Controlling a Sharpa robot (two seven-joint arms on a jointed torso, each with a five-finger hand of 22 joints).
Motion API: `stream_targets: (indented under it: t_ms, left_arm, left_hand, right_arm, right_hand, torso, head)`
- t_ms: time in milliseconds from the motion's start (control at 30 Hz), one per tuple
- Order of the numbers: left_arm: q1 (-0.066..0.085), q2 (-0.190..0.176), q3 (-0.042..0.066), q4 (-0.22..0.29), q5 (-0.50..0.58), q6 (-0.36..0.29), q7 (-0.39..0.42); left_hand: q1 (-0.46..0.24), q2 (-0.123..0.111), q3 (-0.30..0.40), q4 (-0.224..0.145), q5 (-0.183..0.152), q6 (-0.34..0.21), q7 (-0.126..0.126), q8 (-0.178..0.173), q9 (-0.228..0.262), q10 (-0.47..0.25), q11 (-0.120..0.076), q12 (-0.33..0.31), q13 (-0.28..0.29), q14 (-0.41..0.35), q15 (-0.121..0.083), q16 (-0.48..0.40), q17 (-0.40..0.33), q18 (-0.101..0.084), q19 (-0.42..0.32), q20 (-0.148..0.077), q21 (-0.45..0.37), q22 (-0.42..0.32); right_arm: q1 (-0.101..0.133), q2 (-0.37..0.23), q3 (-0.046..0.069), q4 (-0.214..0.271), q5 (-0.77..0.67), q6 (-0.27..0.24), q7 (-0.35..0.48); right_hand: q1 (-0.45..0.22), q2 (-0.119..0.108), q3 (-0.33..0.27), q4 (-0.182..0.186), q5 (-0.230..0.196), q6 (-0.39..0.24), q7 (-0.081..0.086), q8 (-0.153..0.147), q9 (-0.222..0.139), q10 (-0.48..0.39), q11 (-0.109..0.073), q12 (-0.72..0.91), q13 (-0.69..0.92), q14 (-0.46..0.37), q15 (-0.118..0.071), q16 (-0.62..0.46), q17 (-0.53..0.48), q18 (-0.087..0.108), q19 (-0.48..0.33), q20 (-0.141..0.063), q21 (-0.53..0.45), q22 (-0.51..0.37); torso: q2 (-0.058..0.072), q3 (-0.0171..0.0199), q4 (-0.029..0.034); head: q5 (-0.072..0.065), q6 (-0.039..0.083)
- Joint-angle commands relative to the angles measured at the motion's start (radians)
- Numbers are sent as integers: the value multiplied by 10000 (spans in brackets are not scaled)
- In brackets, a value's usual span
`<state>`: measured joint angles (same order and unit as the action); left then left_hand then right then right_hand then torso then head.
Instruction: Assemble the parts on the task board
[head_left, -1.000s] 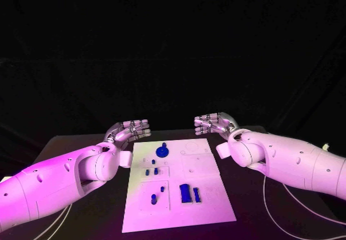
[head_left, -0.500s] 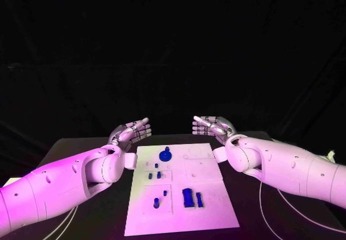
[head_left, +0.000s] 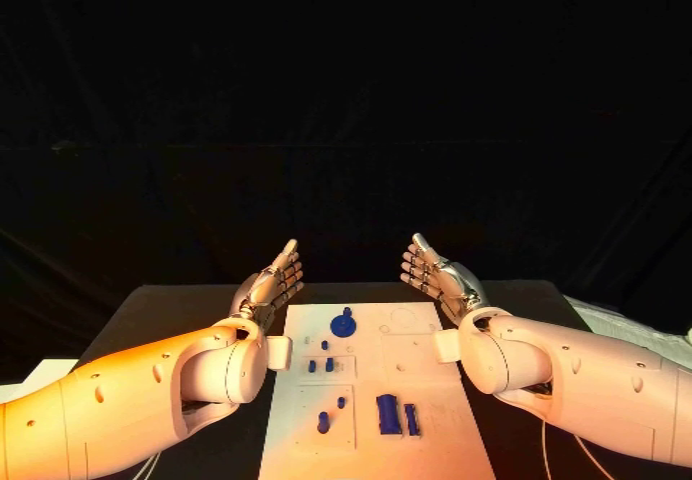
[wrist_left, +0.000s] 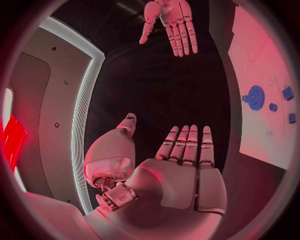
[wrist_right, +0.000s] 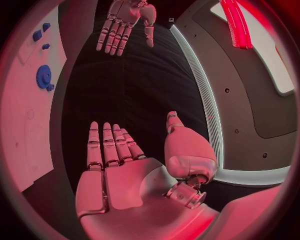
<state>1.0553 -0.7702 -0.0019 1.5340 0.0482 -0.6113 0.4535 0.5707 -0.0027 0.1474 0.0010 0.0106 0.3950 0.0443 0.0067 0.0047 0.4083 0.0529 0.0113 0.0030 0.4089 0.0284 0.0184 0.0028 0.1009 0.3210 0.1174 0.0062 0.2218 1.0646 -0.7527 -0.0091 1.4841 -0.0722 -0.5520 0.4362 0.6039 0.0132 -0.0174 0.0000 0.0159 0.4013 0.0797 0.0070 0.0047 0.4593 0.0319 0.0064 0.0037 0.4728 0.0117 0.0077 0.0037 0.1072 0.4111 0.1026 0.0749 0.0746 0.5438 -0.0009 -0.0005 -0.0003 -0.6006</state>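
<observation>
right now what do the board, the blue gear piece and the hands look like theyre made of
Task board: likely matte white plastic or painted plate; flat, even, no glare. Blue gear piece: probably moulded or printed plastic; solid colour, toothed rim in the left wrist view. Left hand and right hand: smooth metallic-looking shells with soft sheen; metal or coated plastic, unclear.

- No readable text, labels, brand marks or numbers anywhere I can spot.
- The task board has faint outlines on it, but they're shapes, not letters or digits.
</observation>
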Motion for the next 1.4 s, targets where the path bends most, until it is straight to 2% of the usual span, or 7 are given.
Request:
stream_targets:
  t_ms: [33,67,100,133,167,667,1400]
  left_arm:
    - [-33,-63,17,249,-441,-1400,613]
    - [-41,-78,18,295,-458,-1478,635]
    - [-47,-88,19,328,-470,-1533,650]
    - [-51,-95,19,349,-478,-1569,660]
    - [-53,-98,19,359,-482,-1586,665]
    - [-53,-98,19,360,-482,-1587,665]
    - [-53,-98,19,360,-482,-1587,665]
  left_hand:
    - [-1811,27,-465,-10,-106,-1255,-443,-67,-47,-1291,-529,-113,-30,-1295,-284,-184,-28,-302,-1016,-374,-62,-704]
    - [-1963,27,-507,-10,-106,-1360,-443,-67,-47,-1403,-529,-113,-30,-1406,-284,-184,-28,-303,-1102,-407,-62,-762]
    - [-2119,27,-547,-10,-106,-1465,-443,-67,-47,-1512,-529,-113,-30,-1515,-284,-184,-28,-303,-1186,-439,-62,-824]
    - [-2259,27,-580,-10,-106,-1565,-443,-67,-47,-1614,-529,-113,-30,-1617,-284,-184,-28,-1009,-1268,-468,-62,-878]
    - [-2393,27,-617,-10,-106,-1655,-443,-67,-47,-1708,-529,-113,-30,-1714,-284,-184,-28,-1009,-1342,-1174,-62,-930]
    - [-3941,27,-1474,-10,-106,-2731,-443,-67,-47,-2816,-529,-113,-30,-2825,-284,-184,-28,-1009,-2198,-1174,-62,-2218]
    - [-5707,27,-1474,-10,-106,-3950,-443,-67,-47,-4083,-529,-113,-30,-4089,-284,-184,-28,-1009,-3210,-1174,-62,-2218]
  right_arm:
    - [-75,-137,46,456,576,-1697,700]
    - [-94,-174,58,565,616,-1828,738]
    - [-110,-204,68,654,648,-1935,768]
    - [-123,-229,76,727,674,-2022,793]
    - [-133,-248,83,786,695,-2092,813]
    - [-146,-273,91,859,722,-2180,838]
    - [-146,-273,91,859,722,-2180,838]
  right_hand:
    - [-1978,-132,174,0,-159,-1296,-797,-70,-47,-1504,-319,-64,-37,-1549,-117,-77,-37,-322,-1348,-1026,-749,-746]
    - [-2136,-132,174,0,-159,-1412,-797,-70,-47,-1629,-319,-64,-37,-1671,-117,-77,-37,-1072,-1458,-1026,-749,-746]
    - [-2290,-132,174,0,-159,-1515,-797,-70,-47,-1750,-319,-64,-37,-1795,-117,-77,-37,-1072,-1554,-1026,-749,-746]
    - [-2435,-132,174,0,-159,-1613,-797,-70,-47,-1856,-319,-64,-37,-1908,-117,-77,-37,-1072,-1642,-1026,-749,-746]
    - [-2582,-132,174,0,-159,-1713,-797,-70,-47,-1968,-319,-64,-37,-2021,-117,-77,-37,-1072,-1745,-1026,-749,-746]
    - [-4187,-132,174,0,-159,-2787,-797,-70,-47,-3193,-319,-64,-37,-3280,-117,-77,-37,-1072,-2846,-1026,-749,-746]
    - [-6039,-132,174,0,-159,-4013,-797,-70,-47,-4593,-319,-64,-37,-4728,-117,-77,-37,-1072,-4111,-1026,-749,-746]
  torso:
    - [4,9,5]
    - [4,9,5]
    - [4,9,5]
    - [4,9,5]
    - [4,9,5]
    - [4,9,5]
    - [4,9,5]
  head:
    - [3,6]
    - [3,6]
    - [3,6]
    - [3,6]
    - [3,6]
    - [3,6]
    - [3,6]
